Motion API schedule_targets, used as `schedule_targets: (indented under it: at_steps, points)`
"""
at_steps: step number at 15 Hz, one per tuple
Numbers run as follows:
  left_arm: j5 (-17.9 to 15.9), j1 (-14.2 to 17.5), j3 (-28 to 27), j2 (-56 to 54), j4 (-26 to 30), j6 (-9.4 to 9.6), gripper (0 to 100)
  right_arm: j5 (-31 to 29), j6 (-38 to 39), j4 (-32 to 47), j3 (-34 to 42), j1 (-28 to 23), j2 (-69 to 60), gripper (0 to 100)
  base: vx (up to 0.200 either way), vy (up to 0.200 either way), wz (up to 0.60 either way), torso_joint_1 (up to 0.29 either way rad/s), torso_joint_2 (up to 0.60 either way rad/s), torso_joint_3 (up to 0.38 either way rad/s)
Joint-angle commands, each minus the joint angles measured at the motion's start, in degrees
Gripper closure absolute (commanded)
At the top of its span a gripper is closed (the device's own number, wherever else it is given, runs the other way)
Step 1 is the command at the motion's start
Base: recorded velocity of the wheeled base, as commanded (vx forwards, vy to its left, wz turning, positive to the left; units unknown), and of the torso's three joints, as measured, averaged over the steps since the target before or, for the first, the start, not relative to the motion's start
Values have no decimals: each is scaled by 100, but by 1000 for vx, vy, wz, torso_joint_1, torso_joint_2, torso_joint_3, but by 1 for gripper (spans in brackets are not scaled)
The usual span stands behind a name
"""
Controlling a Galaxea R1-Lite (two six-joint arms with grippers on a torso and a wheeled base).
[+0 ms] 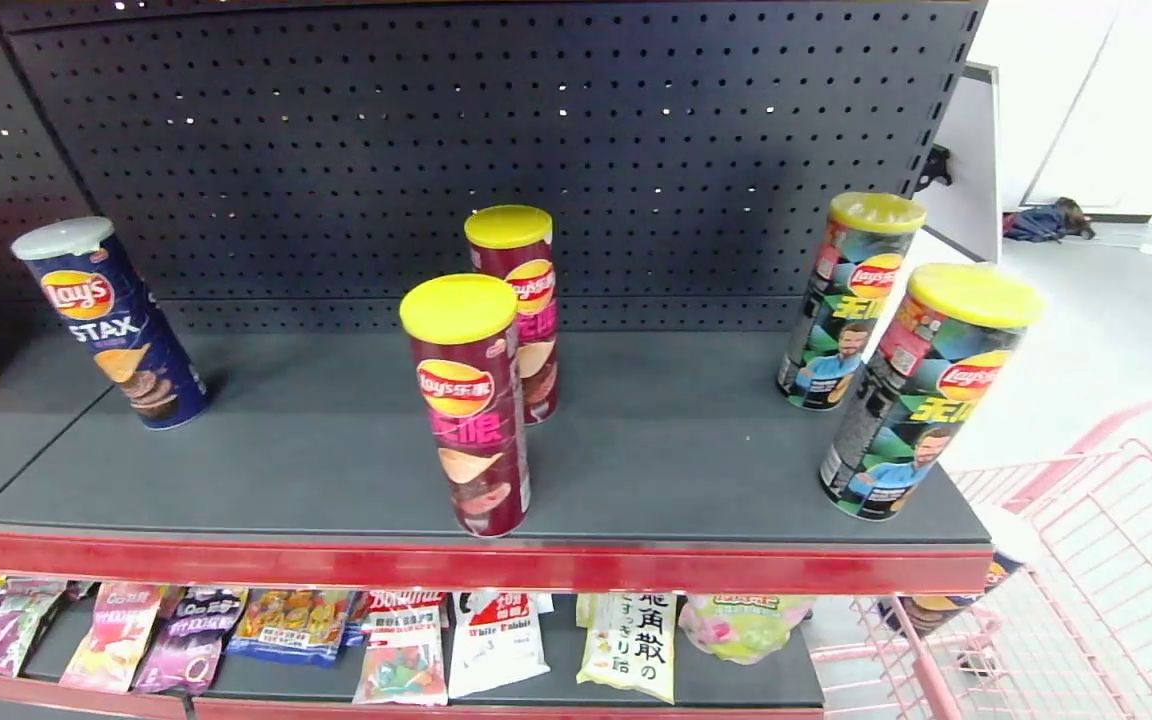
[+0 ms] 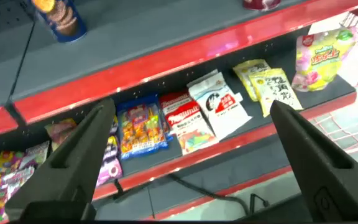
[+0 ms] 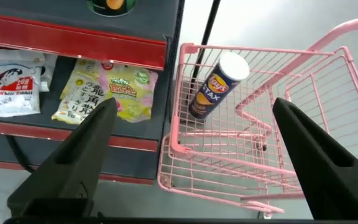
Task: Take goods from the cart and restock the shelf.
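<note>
While both sets of jaws stand spread and empty: left gripper (image 2: 191,106) before the lower-shelf snack bags (image 2: 185,121); right gripper (image 3: 194,101) over the pink cart (image 3: 173,127), one blue chip can (image 3: 216,84) leaning inside. Shelf (image 1: 336,440): one blue can (image 1: 111,320), two maroon cans (image 1: 471,400), two green cans (image 1: 921,390).

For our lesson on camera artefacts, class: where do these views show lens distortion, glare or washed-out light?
Head view: the blue can and the front green can lean outward, likely wide-angle distortion; the room at right is washed out. Left wrist view: light glints on the red shelf edge.
</note>
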Motion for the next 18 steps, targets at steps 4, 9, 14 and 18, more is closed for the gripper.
schedule_targets:
  at_steps: [4,9,14,18]
  points:
    - [-43,-7,13,18,-5,-1,0,9,-2,8,0,1,14,0,0,0,-600,5,5,1]
    - [-43,-7,4,18,-5,-1,0,9,-2,8,9,1,6,0,0,0,-600,0,3,2]
    - [-747,-7,-31,18,-41,-1,0,-27,-10,-18,97,-7,-91,0,0,0,-240,-1,1,2]
    - [-1186,-7,48,18,-146,8,0,-44,-10,-9,106,-16,-188,0,0,0,0,-27,63,35]
